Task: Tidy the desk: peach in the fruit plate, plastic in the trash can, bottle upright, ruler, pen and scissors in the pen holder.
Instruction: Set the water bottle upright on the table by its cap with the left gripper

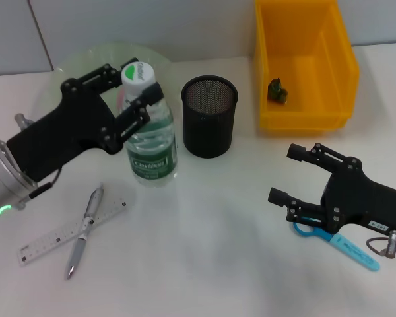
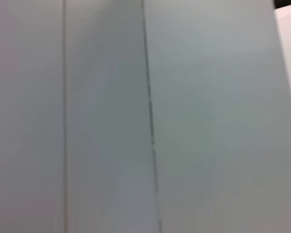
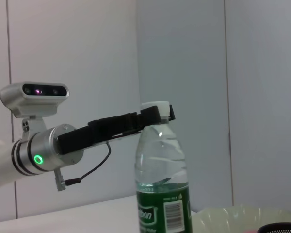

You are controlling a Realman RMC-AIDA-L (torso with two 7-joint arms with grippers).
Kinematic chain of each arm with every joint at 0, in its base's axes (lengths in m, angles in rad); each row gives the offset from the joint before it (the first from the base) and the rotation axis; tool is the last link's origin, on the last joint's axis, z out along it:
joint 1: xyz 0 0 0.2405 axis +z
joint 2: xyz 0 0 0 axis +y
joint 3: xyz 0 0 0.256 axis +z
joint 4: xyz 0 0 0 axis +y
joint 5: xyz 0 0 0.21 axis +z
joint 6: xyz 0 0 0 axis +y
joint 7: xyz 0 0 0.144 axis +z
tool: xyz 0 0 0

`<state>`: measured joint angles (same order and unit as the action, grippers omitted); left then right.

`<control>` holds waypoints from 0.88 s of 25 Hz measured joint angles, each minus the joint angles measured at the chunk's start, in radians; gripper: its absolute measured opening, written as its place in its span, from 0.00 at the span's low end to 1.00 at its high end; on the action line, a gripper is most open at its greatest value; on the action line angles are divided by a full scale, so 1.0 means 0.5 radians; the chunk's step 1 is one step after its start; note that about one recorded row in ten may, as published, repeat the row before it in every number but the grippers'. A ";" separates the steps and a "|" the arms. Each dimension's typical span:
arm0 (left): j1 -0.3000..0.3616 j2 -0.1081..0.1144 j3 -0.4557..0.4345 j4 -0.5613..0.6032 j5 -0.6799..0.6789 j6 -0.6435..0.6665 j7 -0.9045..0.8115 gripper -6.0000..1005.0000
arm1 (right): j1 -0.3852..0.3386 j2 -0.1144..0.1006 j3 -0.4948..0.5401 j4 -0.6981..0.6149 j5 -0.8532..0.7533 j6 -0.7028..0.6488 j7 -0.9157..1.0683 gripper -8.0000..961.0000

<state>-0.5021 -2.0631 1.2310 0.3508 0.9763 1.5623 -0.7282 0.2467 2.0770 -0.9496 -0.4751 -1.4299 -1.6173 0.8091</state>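
The bottle [image 1: 150, 132] is seen upright just above the desk [image 1: 218, 251], just left of the black mesh pen holder [image 1: 209, 115], with the left pincer [image 1: 133, 98] set about its neck just under the white cap; the fingers [image 1: 140, 113] are narrowed around the neck (contact is confirmed in the right wrist view, where the dark fingers meet the bottle [image 3: 162, 179] at cap height). The pale green fruit plate [image 1: 79, 59] is partly hidden behind the left arm and bottle. The ruler [image 1: 72, 232] and the pen [image 1: 84, 232] are found crossed on the desk in front of the left arm. The right pincer [image 1: 296, 175] is held wide open, low over the desk at the right, with the blue-handled scissors [image 1: 336, 241] lying partly under it. The yellow bin [image 1: 303, 66] at the rear right is noted to contain one small dark green scrap [image 1: 277, 91]. Only wall panels are shown by the left wrist view.
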 joint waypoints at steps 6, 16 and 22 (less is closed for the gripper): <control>0.025 0.023 -0.103 0.024 0.002 -0.062 0.031 0.45 | 0.007 0.000 0.000 0.008 0.000 0.008 0.001 0.87; 0.094 0.045 -0.224 0.026 0.004 -0.114 0.068 0.45 | 0.008 0.000 0.000 0.010 0.000 0.010 0.002 0.87; 0.096 0.052 -0.238 0.026 -0.002 -0.154 0.086 0.45 | 0.010 0.000 -0.002 0.010 0.000 0.010 0.003 0.87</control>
<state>-0.4540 -2.0372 1.1117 0.3640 0.9752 1.4854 -0.6850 0.2515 2.0770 -0.9505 -0.4701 -1.4299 -1.6121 0.8107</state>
